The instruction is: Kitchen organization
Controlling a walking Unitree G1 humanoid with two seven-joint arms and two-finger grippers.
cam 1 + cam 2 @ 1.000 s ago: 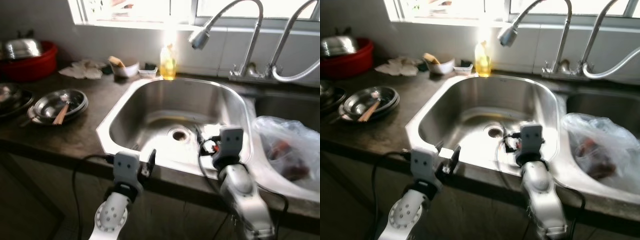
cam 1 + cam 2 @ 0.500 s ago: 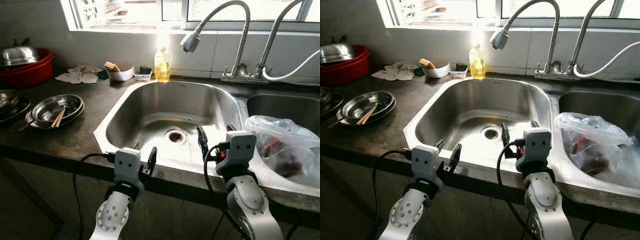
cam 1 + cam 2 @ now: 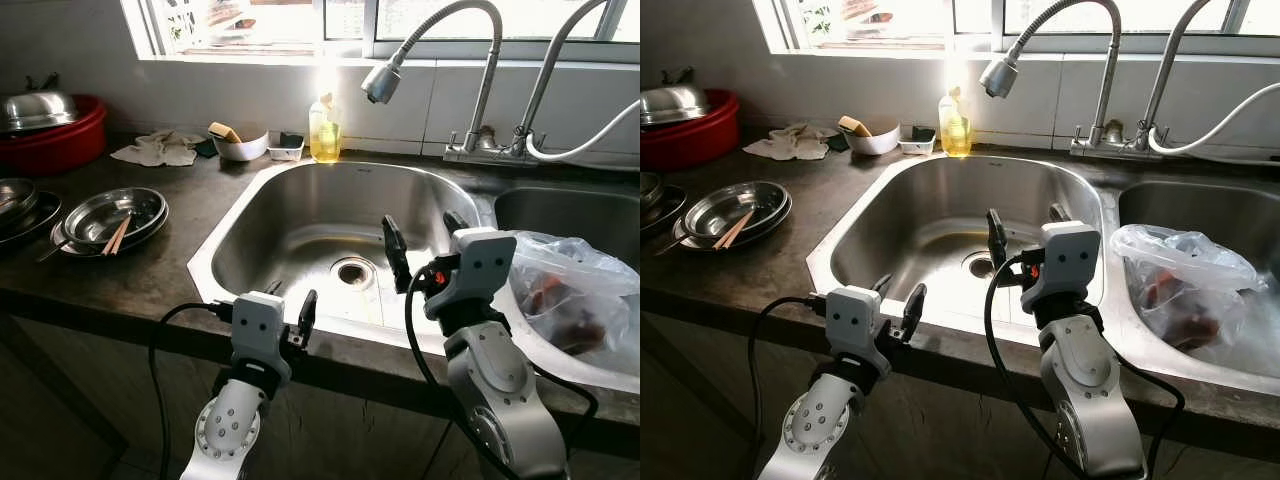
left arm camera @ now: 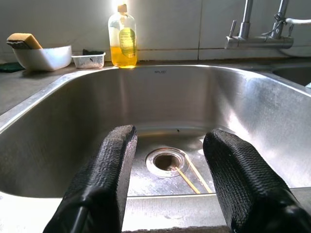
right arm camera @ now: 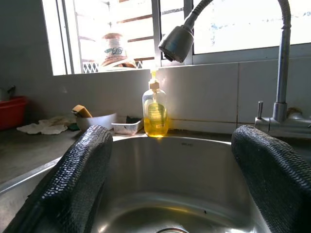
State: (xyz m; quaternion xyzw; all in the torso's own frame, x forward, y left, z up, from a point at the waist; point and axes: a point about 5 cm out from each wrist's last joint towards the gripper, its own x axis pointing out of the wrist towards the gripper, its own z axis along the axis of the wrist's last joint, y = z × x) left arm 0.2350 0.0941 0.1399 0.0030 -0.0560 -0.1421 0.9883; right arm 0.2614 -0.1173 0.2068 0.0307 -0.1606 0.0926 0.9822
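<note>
Steel sink (image 3: 300, 180): chopsticks (image 4: 187, 174) by the drain (image 3: 352, 272)
Left gripper (image 3: 288, 312): front rim, parted, empty
Right gripper (image 3: 420, 240): over basin, wide apart, empty

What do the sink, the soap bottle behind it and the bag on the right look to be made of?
Sink: brushed stainless steel, judging by its dull grey sheen and soft window reflections. Soap bottle: clear plastic, probably, since light shines through the yellow liquid. Bag: thin translucent plastic film, crinkled and glossy, with its contents showing dimly through.
</note>
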